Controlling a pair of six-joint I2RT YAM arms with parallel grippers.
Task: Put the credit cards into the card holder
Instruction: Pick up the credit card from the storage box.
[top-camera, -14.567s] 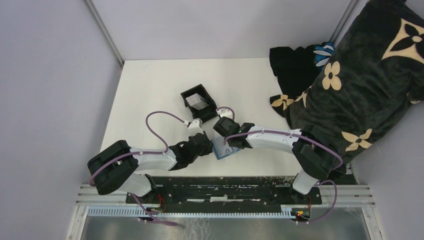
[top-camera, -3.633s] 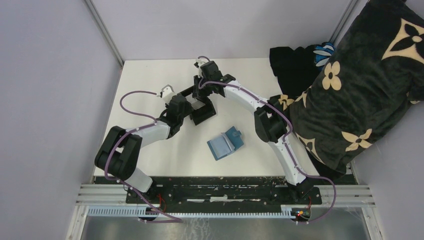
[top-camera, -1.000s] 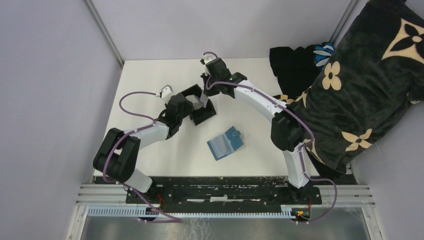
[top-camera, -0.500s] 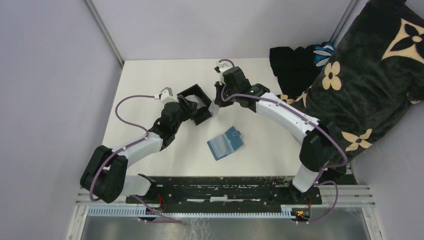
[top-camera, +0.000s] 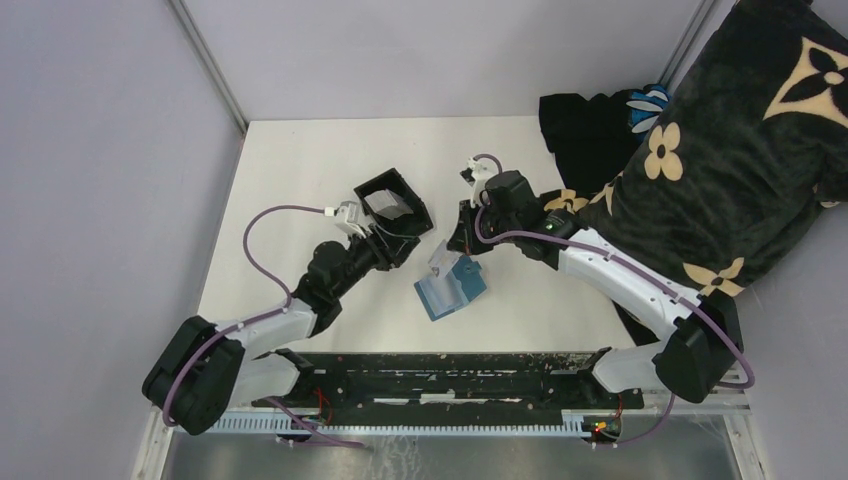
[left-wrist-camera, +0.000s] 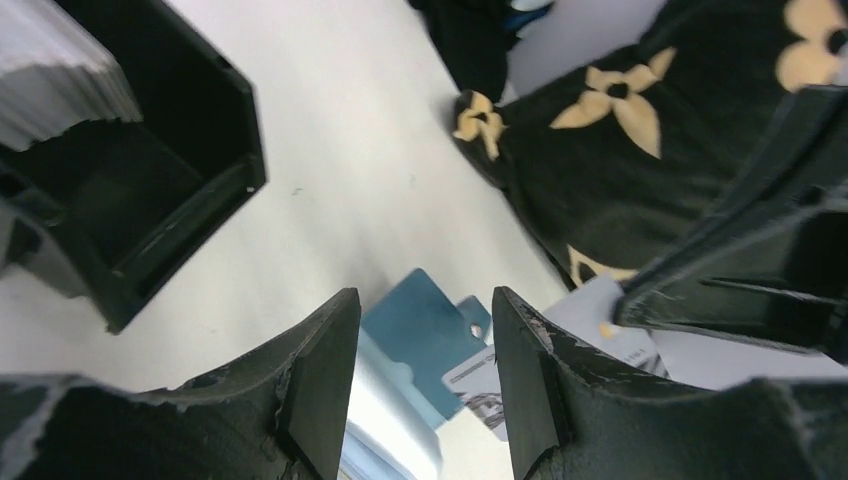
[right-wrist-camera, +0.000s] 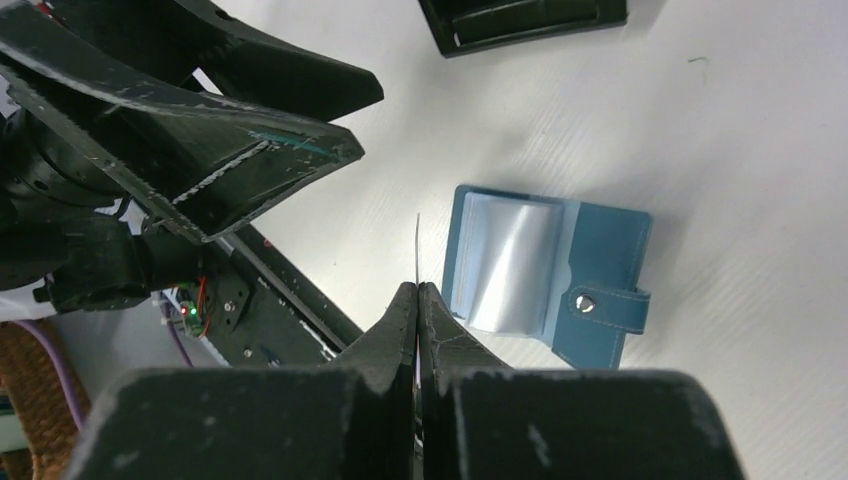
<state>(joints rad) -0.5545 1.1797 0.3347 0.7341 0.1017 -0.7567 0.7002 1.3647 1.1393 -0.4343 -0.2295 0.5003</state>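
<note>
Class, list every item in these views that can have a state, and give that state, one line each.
card holder: open, lying flat.
credit card: gripped on edge in the air above the card holder, not yet inserted.
right end effector: shut on the credit card.
left end effector: open, empty.
black box: open-topped, holding a stack of cards.

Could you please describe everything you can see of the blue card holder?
The card holder is a teal-blue folding wallet, leather-like with stitched edges, lying open and flat on the white table. One half carries a glossy, paler sleeve; a strap tab with a small metal snap sticks out from the other. The card pinched in the right gripper is held well above it; they do not touch.
</note>
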